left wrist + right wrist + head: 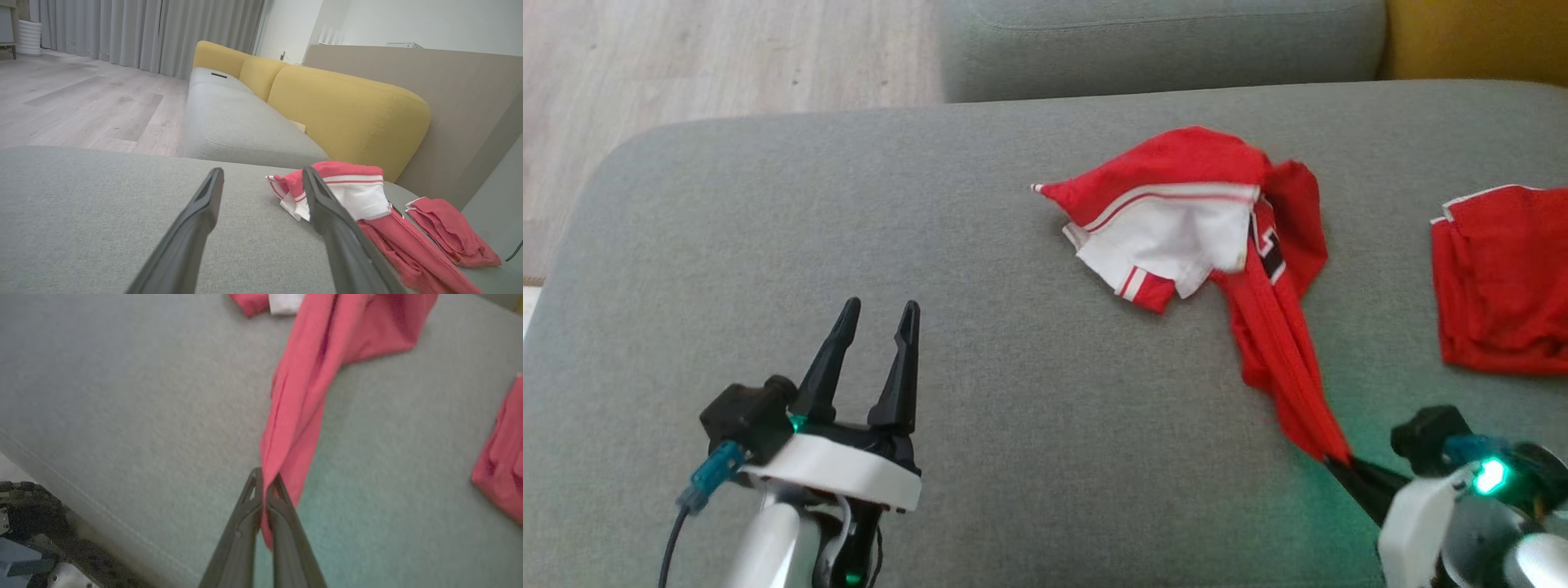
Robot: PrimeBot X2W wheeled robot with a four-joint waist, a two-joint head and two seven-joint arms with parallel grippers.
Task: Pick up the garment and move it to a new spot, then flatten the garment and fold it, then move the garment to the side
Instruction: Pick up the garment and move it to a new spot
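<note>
Head view: note the right pincer point(1339, 464) clamped on a stretched corner of the garment point(1176, 204), whose bulk lies crumpled on the grey sofa seat point(931, 245). The left pincer point(880, 314) hangs open and empty.

Left wrist view: the garment lies ahead, to the right.

Right wrist view: red cloth sits pinched between shut fingers.

You are likely in the relocation step. Next, let the garment go.

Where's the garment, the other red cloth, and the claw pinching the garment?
garment point(1176, 237): head view, its white panel.
red cloth point(1499, 278): head view, its middle.
right gripper point(267, 477): right wrist view, between its fingertips.
</note>
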